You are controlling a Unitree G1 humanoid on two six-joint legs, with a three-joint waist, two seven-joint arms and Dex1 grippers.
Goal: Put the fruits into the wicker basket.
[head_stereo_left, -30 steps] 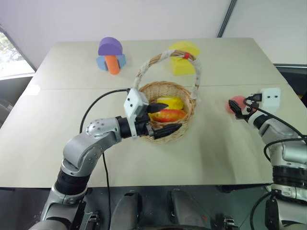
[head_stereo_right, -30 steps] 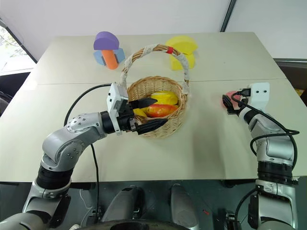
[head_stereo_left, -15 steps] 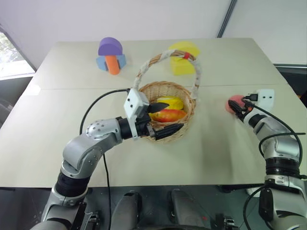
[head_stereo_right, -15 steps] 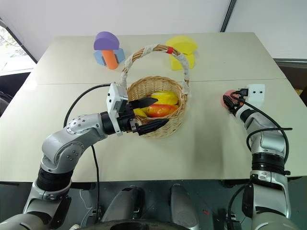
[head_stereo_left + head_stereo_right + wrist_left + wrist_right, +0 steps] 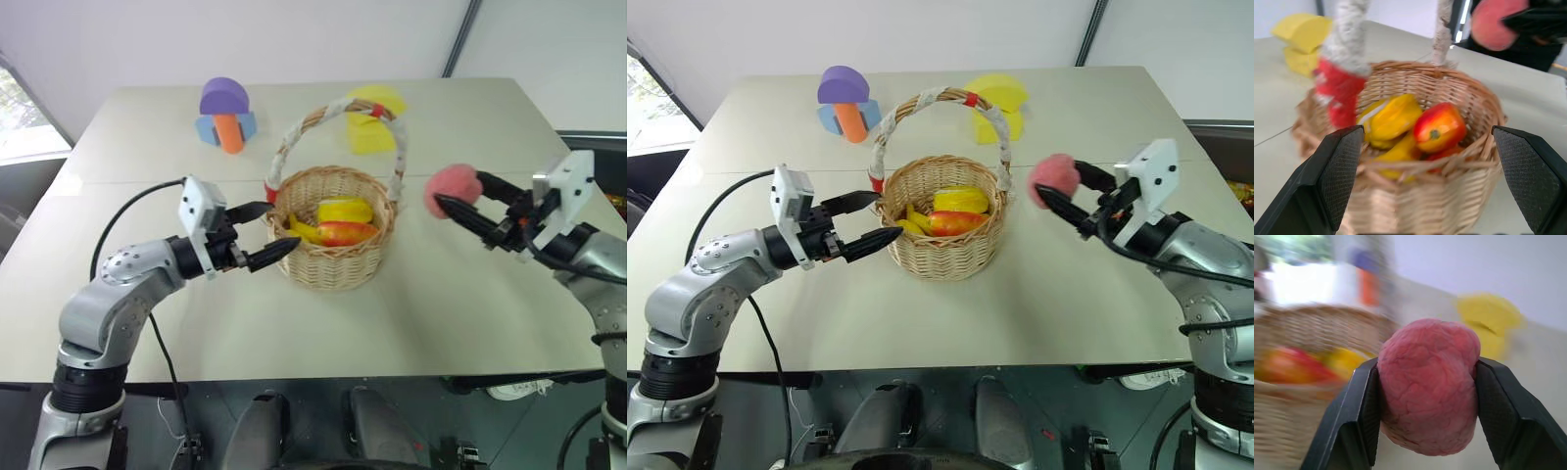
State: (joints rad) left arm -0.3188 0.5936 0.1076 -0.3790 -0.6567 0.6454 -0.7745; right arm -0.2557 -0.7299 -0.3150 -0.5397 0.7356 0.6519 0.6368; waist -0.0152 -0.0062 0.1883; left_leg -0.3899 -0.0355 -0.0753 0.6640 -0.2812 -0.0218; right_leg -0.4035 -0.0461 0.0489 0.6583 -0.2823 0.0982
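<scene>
Since left gripper (image 5: 263, 235) pulled back from basket, jaws now spread wide and empty just off wicker basket (image 5: 333, 231) left rim, so drop path looks free. Mango (image 5: 345, 233) and bananas (image 5: 338, 211) already inside basket, mid-table. Right gripper (image 5: 1064, 196) meanwhile lifted peach (image 5: 1054, 176) off table, jaws pinching it, now hanging beside basket's right rim. Probably last fruit to go. Tall arched handle is main thing in way. Purple-blue-orange blocks (image 5: 226, 115) and yellow blocks (image 5: 374, 117) sit near far edge, no bother.
</scene>
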